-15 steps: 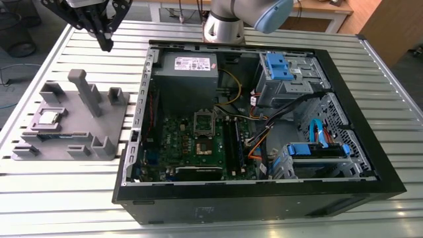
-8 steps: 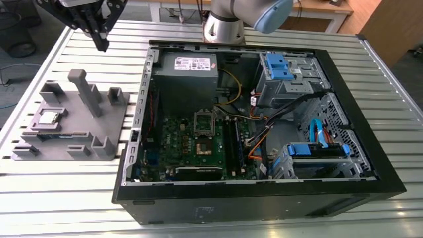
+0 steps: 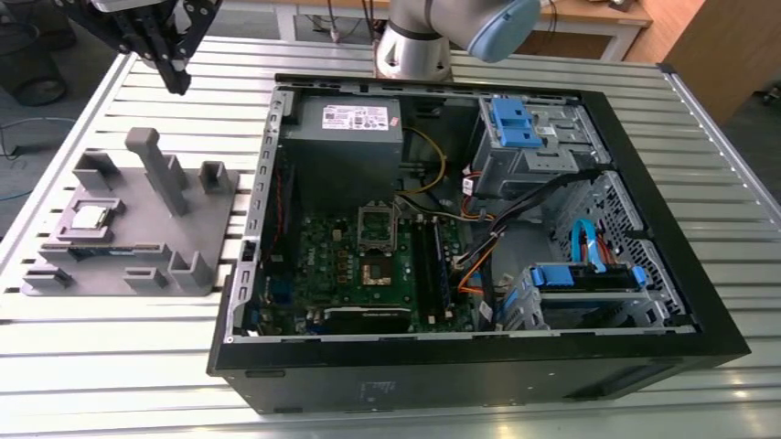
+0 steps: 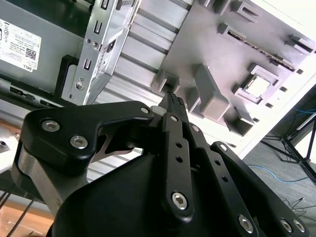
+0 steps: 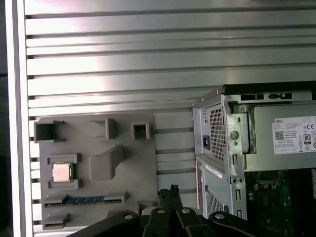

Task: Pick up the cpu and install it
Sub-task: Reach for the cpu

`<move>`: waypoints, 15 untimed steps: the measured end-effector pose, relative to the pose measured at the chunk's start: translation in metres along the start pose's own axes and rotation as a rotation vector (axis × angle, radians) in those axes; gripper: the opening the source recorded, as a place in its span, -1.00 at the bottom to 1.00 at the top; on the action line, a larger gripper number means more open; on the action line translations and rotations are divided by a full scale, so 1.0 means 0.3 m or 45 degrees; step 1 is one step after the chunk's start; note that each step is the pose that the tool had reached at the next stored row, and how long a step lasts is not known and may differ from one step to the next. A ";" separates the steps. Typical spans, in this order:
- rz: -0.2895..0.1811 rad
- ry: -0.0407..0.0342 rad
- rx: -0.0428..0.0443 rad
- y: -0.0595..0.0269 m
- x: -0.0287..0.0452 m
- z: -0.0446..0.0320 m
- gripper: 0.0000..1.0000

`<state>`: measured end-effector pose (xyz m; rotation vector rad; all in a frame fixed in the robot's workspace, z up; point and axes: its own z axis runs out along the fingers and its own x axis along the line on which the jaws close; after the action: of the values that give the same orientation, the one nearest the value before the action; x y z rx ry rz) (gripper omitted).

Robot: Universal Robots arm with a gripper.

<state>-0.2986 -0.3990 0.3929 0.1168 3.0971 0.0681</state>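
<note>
The cpu (image 3: 91,217) is a small silver square lying flat in a pocket of the grey tray (image 3: 210,218), on the exterior view's left. Both wrist views show the cpu (image 4: 256,87) (image 5: 61,172) in the tray (image 4: 197,44) (image 5: 140,163). My gripper (image 3: 179,84) hangs high above the table, past the tray's far side and well apart from the cpu. Its black fingers (image 4: 173,101) meet at the tips, shut on nothing, and the gripper (image 5: 173,190) points down beside the tray. The green motherboard (image 3: 366,270) with its metal socket frame (image 3: 376,245) lies inside the open case.
The open black computer case (image 3: 488,370) takes up the middle of the slatted metal table (image 3: 123,366). Inside it are a grey power supply (image 3: 351,119), blue drive brackets (image 3: 518,123) and cables. A tall grey post (image 3: 153,165) rises from the tray, and a blue memory stick (image 5: 81,200) lies in it.
</note>
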 end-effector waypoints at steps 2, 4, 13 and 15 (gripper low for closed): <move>0.000 0.0000 0.000 -0.001 0.011 0.000 -0.79; 0.000 -0.0001 0.000 -0.002 0.021 0.000 -0.79; 0.000 -0.0001 0.000 -0.006 0.070 -0.001 -0.79; 0.000 -0.0001 0.000 -0.007 0.082 -0.002 -0.79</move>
<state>-0.3233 -0.3993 0.3923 0.1169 3.0970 0.0682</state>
